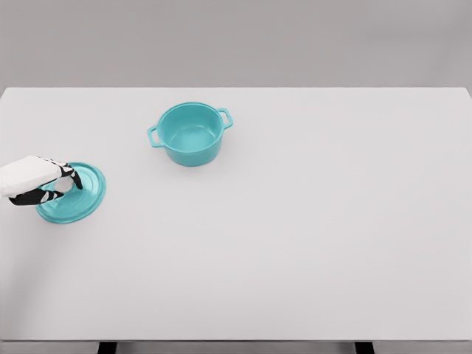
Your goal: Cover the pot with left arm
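Observation:
A teal pot (191, 133) with two side handles stands uncovered on the white table (295, 221), left of the middle and toward the back. Its teal lid (82, 196) lies flat on the table at the left, well apart from the pot. My left hand (55, 184) comes in from the left edge and sits over the lid's centre, its dark fingers (72, 175) curled around where the knob would be. The knob itself is hidden under the hand. The lid still rests on the table surface.
The table's front edge runs along the bottom, with two dark legs (108, 346) showing below it. A plain grey wall (236, 37) is behind.

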Robot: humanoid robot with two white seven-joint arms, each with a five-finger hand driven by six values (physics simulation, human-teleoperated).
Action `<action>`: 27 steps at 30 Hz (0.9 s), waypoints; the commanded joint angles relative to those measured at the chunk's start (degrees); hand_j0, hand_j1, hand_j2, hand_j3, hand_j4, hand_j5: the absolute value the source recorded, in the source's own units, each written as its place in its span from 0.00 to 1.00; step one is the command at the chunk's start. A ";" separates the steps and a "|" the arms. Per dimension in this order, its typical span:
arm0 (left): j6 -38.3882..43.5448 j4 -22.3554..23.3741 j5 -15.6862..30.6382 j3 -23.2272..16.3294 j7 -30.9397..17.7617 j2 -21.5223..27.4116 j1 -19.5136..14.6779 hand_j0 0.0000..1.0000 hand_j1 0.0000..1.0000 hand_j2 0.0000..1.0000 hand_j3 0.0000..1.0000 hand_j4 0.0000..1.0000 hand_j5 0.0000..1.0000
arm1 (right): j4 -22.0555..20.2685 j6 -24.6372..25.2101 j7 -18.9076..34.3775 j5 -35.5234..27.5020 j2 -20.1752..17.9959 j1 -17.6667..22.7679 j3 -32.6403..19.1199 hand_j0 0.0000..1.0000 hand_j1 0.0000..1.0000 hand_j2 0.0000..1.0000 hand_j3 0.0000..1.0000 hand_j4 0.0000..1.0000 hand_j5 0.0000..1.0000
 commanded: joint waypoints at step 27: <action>0.16 -3.40 1.13 0.09 0.02 0.85 -5.80 0.49 0.49 0.49 0.49 0.49 0.49 | -0.03 0.00 0.01 0.00 0.00 0.00 0.00 1.00 1.00 1.00 1.00 1.00 1.00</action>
